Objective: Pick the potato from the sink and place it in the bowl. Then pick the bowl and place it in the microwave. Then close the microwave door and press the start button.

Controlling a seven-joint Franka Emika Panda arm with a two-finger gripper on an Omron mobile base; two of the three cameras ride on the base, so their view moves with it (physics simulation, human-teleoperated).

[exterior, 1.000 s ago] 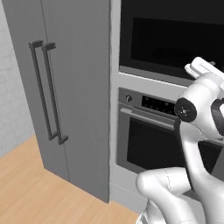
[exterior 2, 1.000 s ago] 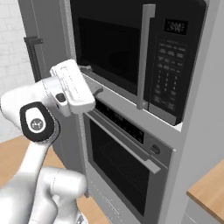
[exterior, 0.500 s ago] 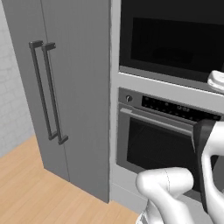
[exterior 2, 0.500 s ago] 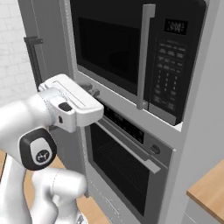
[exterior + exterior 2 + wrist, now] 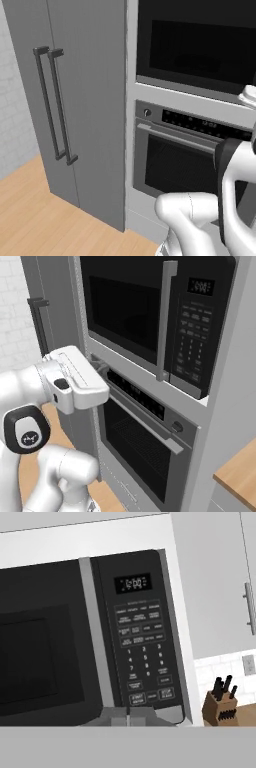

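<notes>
Microwave (image 5: 150,321) sits built into the wall column above the oven (image 5: 140,441), its door (image 5: 125,311) shut flat, upright handle (image 5: 166,321) beside the dark button panel (image 5: 192,341). In the hand view the panel (image 5: 141,647) is straight ahead, lit display (image 5: 132,583) at its top. Gripper (image 5: 128,716) is clenched, fingertips together, nothing between them, pointing at the panel's bottom edge. Potato and bowl not visible. Knife block (image 5: 223,704) on the counter at right. Tall grey fridge (image 5: 75,100) left of the oven.
</notes>
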